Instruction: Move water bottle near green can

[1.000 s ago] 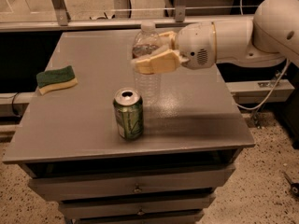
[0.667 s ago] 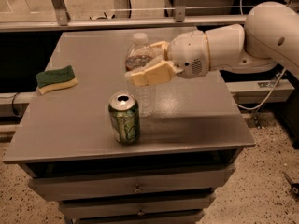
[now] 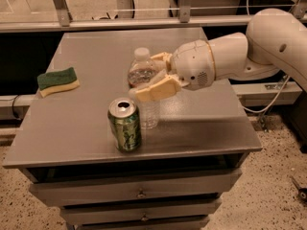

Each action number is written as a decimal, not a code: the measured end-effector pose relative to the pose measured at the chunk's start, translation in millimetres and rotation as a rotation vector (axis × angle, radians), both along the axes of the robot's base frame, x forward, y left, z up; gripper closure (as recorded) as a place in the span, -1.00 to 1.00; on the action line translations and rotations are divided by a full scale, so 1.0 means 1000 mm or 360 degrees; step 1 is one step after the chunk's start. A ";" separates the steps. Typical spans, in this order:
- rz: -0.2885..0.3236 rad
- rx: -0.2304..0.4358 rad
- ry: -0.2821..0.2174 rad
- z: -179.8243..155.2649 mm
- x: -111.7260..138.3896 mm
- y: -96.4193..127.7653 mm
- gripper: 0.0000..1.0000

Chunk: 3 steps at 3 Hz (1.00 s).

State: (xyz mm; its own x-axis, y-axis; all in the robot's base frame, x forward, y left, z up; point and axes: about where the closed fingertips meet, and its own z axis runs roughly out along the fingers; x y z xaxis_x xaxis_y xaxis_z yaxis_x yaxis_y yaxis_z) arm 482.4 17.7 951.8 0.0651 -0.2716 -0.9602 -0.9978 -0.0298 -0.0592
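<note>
Carried leftward and down over the last second, the clear ribbed plastic water bottle (image 3: 149,113) with a white cap is upright just behind and to the right of the green aluminium soda can (image 3: 124,126). I cannot tell whether its base touches the grey metal tabletop (image 3: 206,128). The cream two-finger gripper (image 3: 146,76) reaches in from the right and clamps the bottle's upper body. Letting go looks like the next move.

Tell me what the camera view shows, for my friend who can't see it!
The robot's claw grips the water bottle, holding it upright just behind the green can on a grey table. A green-and-yellow sponge lies apart from them, near the table's far left edge.
</note>
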 end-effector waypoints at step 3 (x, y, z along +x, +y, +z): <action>0.0241 0.0118 0.0086 -0.004 0.003 -0.020 -0.62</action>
